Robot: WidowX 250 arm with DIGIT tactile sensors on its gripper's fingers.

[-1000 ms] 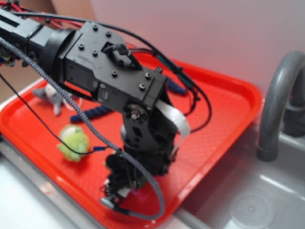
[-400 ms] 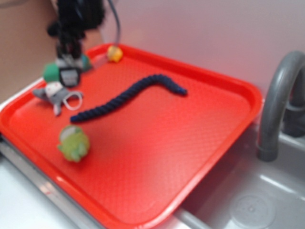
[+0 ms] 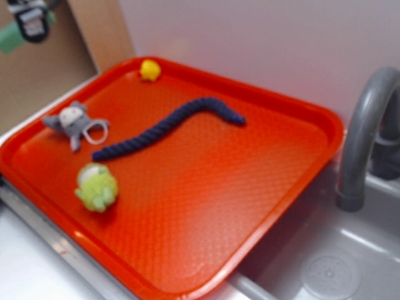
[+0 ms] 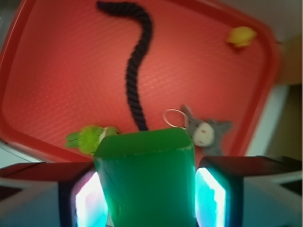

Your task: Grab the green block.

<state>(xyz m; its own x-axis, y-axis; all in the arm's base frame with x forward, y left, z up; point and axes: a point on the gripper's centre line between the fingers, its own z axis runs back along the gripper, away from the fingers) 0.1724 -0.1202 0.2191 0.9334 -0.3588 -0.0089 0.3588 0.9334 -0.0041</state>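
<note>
The green block [image 4: 144, 179] is pinched between the two fingers [image 4: 71, 194] of the gripper [image 3: 28, 22], which is seen at the far left corner of the exterior view, lifted clear above the red tray [image 3: 275, 187]. On the tray are left a dark blue rope [image 3: 165, 125] stretched across the middle, a grey plush toy [image 3: 74, 122] beside its left end, a fuzzy yellow-green plush toy [image 3: 95, 187] nearer the front left edge, and a small yellow toy [image 3: 149, 69] at the far rim. A grey faucet [image 3: 362, 137] is seen to the right of the tray.
</note>
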